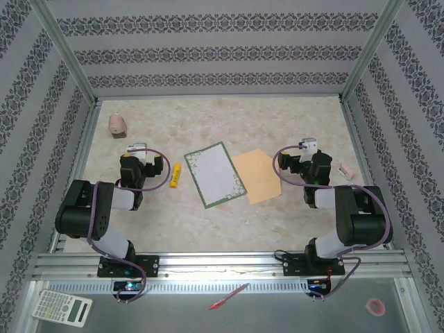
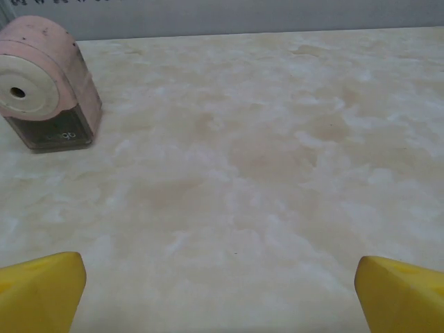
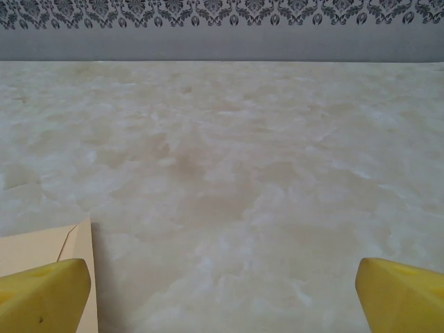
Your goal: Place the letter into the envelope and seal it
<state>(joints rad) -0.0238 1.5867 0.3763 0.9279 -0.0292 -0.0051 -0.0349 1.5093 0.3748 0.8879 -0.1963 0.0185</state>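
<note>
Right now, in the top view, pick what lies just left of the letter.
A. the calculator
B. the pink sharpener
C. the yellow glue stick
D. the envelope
C: the glue stick lies just left of the letter, while the envelope is on its right.

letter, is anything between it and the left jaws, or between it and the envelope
A glue stick lies between the left jaws and the letter. Nothing visible lies between the letter and the envelope, which sits right beside it.
</note>
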